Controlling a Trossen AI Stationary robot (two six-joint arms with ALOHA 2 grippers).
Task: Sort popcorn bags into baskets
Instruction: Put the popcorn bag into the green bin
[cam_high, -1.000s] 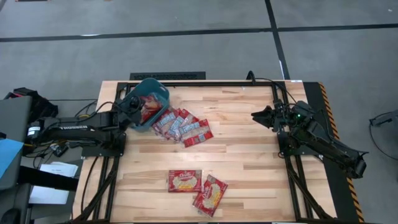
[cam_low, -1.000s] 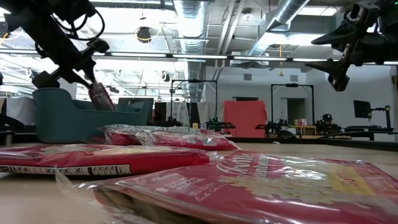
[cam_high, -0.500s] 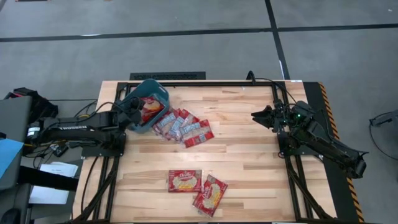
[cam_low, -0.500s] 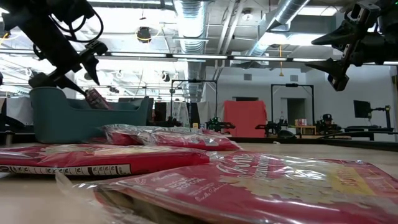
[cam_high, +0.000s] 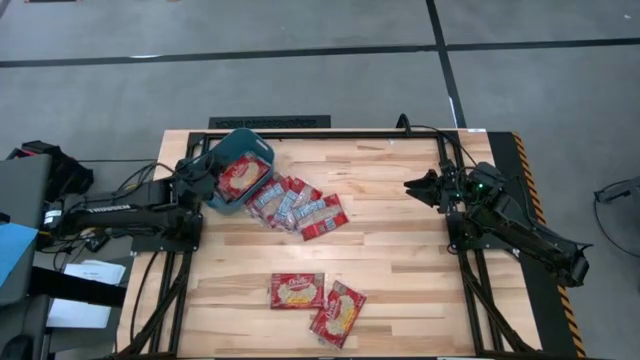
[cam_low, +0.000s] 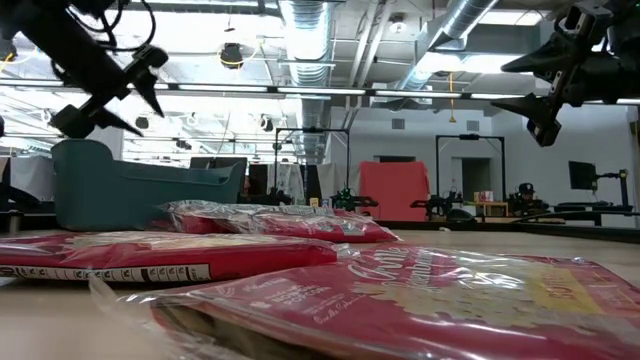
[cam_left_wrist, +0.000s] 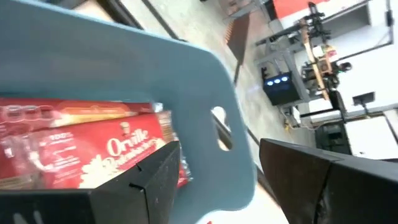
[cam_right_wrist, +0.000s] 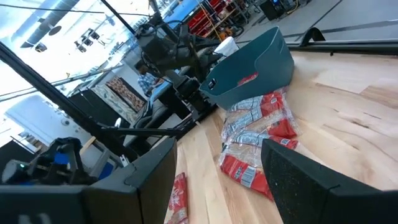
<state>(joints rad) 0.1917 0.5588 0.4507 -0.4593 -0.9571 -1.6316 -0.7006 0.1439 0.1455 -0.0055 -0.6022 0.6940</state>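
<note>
Both jaws released, left gripper (cam_high: 196, 178) over teal bin (cam_high: 222, 156), wooden table (cam_high: 400, 240), grey floor (cam_high: 300, 60).

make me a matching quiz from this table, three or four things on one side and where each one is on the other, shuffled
Things:
1. teal-blue rectangular plastic bin
2. left gripper
3. right gripper
4. pair of flat red popcorn packets

Places or states:
A. open, raised over the table's right side, far from the packets
B. lying alone near the table's front edge
C. open, at the bin's rim
D. at the table's back left, with a packet inside and a fan of packets beside it

Pairs: 1-D, 2-C, 3-A, 4-B
</note>
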